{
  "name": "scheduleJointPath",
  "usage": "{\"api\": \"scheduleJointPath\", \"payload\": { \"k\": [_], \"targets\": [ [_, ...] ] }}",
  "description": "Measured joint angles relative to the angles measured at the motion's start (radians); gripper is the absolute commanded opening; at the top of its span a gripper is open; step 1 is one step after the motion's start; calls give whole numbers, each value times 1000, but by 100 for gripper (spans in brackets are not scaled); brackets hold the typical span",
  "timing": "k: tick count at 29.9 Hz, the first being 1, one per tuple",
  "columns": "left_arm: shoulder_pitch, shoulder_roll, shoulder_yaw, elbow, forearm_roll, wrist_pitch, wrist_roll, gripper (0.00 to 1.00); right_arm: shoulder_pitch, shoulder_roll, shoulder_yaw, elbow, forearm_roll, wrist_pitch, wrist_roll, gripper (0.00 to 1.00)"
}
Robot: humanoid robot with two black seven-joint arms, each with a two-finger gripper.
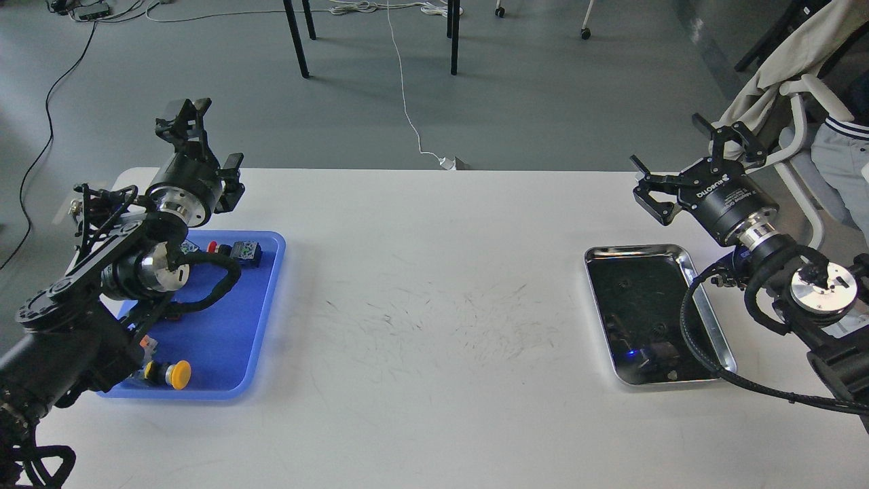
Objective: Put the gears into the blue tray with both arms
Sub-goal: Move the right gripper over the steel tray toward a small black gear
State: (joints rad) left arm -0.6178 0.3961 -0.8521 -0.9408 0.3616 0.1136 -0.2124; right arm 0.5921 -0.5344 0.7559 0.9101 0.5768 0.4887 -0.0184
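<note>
Grey floor, trailing cables and chair legs lie beyond a white tabletop, scuffed at its middle.

Item: left pincer. Raised past the far edge of the tabletop, above and beyond the blue tray; its fingers are seen end-on and dark, so I cannot tell whether they are spread or pressed together. Nothing visibly held. Judged parked clear of the tray.

Item: right pincer. Fingers spread, empty, lifted beyond and a little to the side of the steel tray. Judged held still, clear of the tray.

Item: blue tray, below and nearer than the left pincer, partly hidden by that arm. Holds a yellow-capped push-button at the near rim, and a red-capped switch and a small black module near the far rim. No gears discernible in it.

Item: steel tray, below and nearer than the right pincer. Dark mirrored floor with small dark specks that may be the gears; too small to confirm. Judged the source, well apart from the destination, hence one arm stationed at each.
</note>
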Motion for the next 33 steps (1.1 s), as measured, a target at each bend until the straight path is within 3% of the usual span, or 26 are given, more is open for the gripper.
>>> {"api": "scheduleJointPath", "payload": {
  "k": [23, 33],
  "targets": [
    [-17, 0, 1, 2, 2, -2, -1, 98, 19, -20, -18, -5, -1, 0, -14, 99],
    [-18, 4, -2, 0, 3, -2, 0, 98, 167, -180, -229, 39, -56, 0, -14, 99]
  ]
}}
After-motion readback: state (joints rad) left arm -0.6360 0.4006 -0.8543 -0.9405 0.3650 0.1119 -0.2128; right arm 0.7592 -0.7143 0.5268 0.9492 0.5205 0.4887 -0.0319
